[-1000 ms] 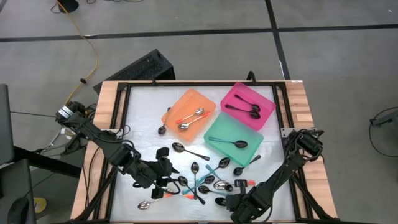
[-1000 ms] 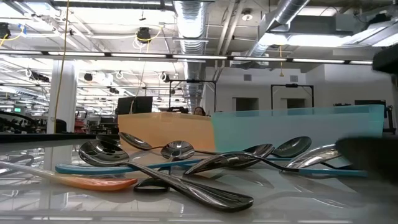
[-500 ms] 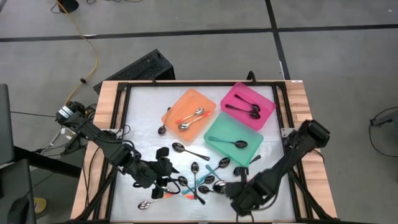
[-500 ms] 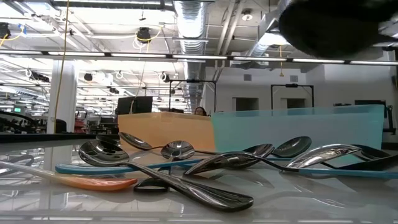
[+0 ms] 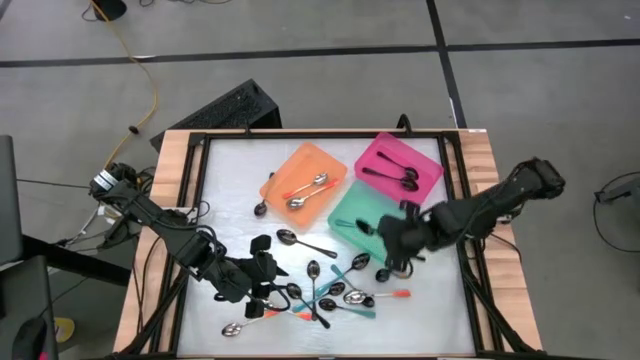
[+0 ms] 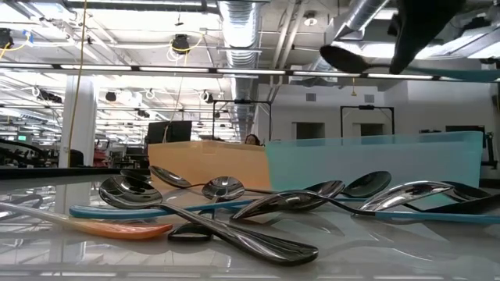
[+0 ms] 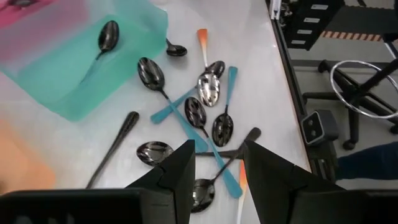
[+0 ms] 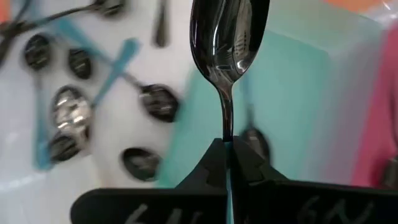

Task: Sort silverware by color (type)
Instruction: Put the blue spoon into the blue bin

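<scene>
while the left gripper (image 5: 262, 268) waits well above the near-left part of the table (image 5: 232, 190), its fingers (image 7: 176, 173) parted with nothing between them, the right gripper (image 5: 392, 240) hangs above the near edge of the teal tray (image 5: 372, 212), fingers (image 8: 208, 167) clenched on a spoon (image 8: 229, 46). that spoon has a dark, glossy bowl and a thin neck running down into a teal handle caught between the fingertips; in the right wrist view it stands straight out ahead of the fingers, with the teal tray and the table blurred beyond it. in the low view the same spoon (image 6: 350, 56) shows high up, well clear of the table, bowl pointing left.

one teal-handled spoon (image 5: 372, 231) lies in the teal tray. two orange-handled spoons (image 5: 308, 190) with shiny bowls lie in the orange tray (image 5: 300, 166), and two all-black spoons (image 5: 398, 172) lie in the pink tray (image 5: 420, 150).

loose silverware sits on the table in front of the trays: a crossed cluster (image 5: 335, 295) of teal, orange and black spoons just ahead of the left gripper, a black spoon (image 5: 300, 241) near the middle, another dark one (image 5: 261, 207) beside the orange tray's near-left corner, and a shiny spoon (image 5: 236, 327) close to the near edge. in the left wrist view the cluster (image 7: 205, 112) spreads beyond the fingers, several handles overlapping.
</scene>
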You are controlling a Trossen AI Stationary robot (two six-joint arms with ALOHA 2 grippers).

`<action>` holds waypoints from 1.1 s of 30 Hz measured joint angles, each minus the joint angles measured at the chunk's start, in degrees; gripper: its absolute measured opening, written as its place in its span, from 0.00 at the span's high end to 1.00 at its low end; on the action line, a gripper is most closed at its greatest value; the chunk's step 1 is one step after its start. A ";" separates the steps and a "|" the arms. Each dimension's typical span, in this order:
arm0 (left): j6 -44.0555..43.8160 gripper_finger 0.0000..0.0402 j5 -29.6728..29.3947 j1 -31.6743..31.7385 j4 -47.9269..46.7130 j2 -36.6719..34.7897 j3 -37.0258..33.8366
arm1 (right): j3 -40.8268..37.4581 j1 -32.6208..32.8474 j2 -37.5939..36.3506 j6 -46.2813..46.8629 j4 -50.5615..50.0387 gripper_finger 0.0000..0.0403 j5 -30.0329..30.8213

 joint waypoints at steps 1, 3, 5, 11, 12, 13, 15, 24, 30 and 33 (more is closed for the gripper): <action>0.01 0.70 -0.51 0.00 -0.07 0.00 0.00 | -1.74 -1.61 -1.41 -0.01 0.48 0.99 0.09; 0.02 0.70 -1.20 0.00 -0.17 0.00 0.00 | -5.22 -4.78 -3.22 -0.05 1.77 0.99 0.25; 0.03 0.70 -2.03 0.00 -0.17 0.00 0.00 | -8.70 -7.49 -4.26 -1.04 3.85 0.99 0.22; -0.01 0.70 -4.71 0.00 -0.20 0.00 0.00 | -14.32 -15.26 -3.47 -11.62 9.42 0.99 -2.09; -0.01 0.70 -5.09 0.00 -0.25 0.00 0.00 | -14.57 -16.43 -2.87 -13.53 10.55 0.99 -2.75; -0.03 0.70 -5.31 0.00 -0.31 0.00 0.00 | -14.62 -17.52 -2.20 -15.28 11.08 0.99 -2.86; -0.03 0.70 -5.74 0.00 -0.39 0.00 0.00 | -14.62 -19.39 -0.99 -18.18 11.96 0.99 -3.33; -0.86 0.70 -6.94 0.00 -0.50 0.00 0.00 | -14.53 -24.39 7.12 -25.49 19.09 0.99 -6.27; -2.04 0.70 -6.92 0.00 -2.33 0.00 0.00 | -14.55 -25.12 11.86 -27.88 20.44 0.99 -6.68; -2.48 0.70 -6.93 0.02 -2.89 0.00 0.00 | -14.55 -25.43 12.99 -28.35 20.52 0.98 -7.41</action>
